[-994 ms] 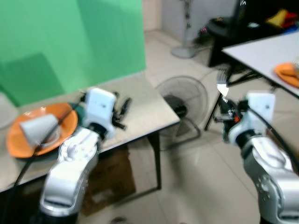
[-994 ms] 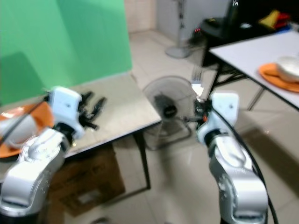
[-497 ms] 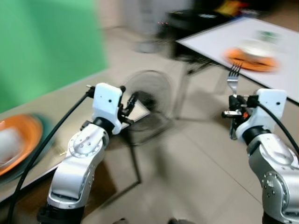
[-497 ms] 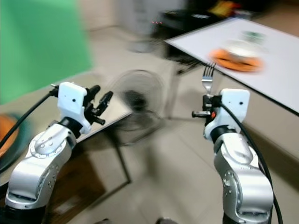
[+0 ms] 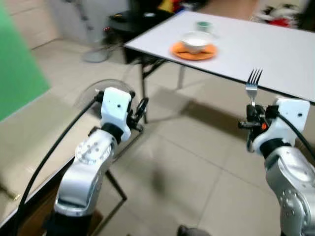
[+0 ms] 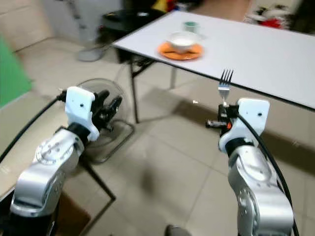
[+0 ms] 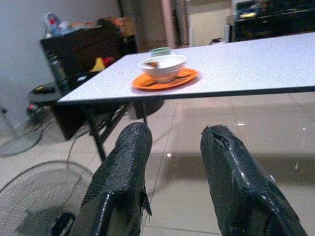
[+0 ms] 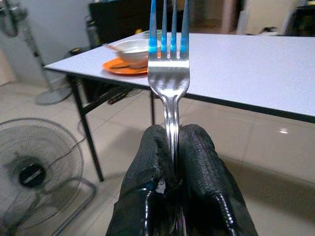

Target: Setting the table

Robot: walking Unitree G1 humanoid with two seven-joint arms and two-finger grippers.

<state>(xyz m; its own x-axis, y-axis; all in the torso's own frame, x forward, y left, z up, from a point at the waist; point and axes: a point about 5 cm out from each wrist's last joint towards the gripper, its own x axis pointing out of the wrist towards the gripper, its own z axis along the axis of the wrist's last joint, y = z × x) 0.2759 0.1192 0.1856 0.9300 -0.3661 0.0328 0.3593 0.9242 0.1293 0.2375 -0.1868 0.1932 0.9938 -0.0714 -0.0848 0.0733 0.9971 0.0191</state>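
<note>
A silver fork (image 5: pixel 253 84) stands upright with its tines up, and my right gripper (image 5: pixel 250 118) is shut on its handle; the wrist view shows the fork (image 8: pixel 169 59) pinched between the black fingers (image 8: pixel 147 191). My left gripper (image 5: pixel 140 109) is open and holds nothing, its fingers (image 7: pixel 123 177) spread apart in the air. Ahead stands a white table (image 5: pixel 275 49) with an orange plate (image 5: pixel 195 50) carrying a white bowl (image 5: pixel 196 40), and a green cup (image 5: pixel 204 25) behind it.
A floor fan (image 6: pixel 98 123) lies on the tiles below my left arm. A beige table (image 5: pixel 29 147) sits at my left, next to a green screen (image 5: pixel 17 54). Dark furniture (image 5: pixel 138 19) stands behind the white table. Open tiled floor (image 5: pixel 197 162) lies between the two tables.
The camera has swung right: the green screen and beige table slid off to the left, and the white table with the plate and bowl came into the middle. The fork stays gripped.
</note>
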